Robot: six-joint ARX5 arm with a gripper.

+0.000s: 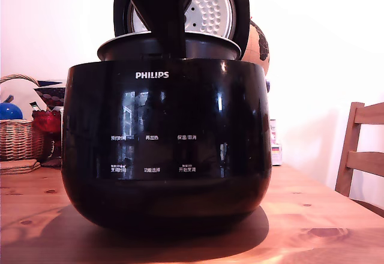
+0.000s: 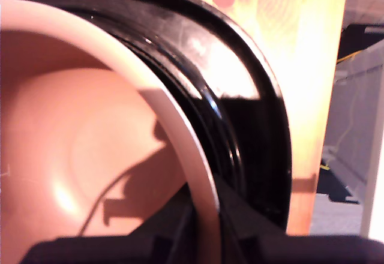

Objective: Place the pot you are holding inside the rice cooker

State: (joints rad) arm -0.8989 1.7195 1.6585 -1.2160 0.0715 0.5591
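- Pot (image 1: 207, 47) sat low in the mouth of the rice cooker (image 1: 167, 144), its flared rim showing just above the cooker's top edge in the exterior view, apparently not yet fully seated.
- Gripper (image 2: 203, 228) pinched the pot's rim, one finger inside the bowl and the other outside, between the rim and the cooker's wall; the dark arm came down in front of the raised lid (image 1: 207, 6).
- Judged from this, the step in hand was the last lowering and the release. To do it well, the pot wanted to go straight down and level, centred in the cooker's opening, so the rim would settle evenly all round.
- The outer finger had little room beside the cooker's inner wall, so the jaws should part only slightly and lift straight up, lest they drag the pot askew.
- The pot's rim was pale and smooth in the wrist view, a thin curved band; its inside looked matte and softly rounded, tinted warm by the light.
- The cooker's body was glossy black and bulbous, mirroring the room, with white lettering on its front.
- The lid's inner plate was silver and dimpled.
- The cooker stood on a wooden table (image 1: 336, 216) with visible grain and knots.
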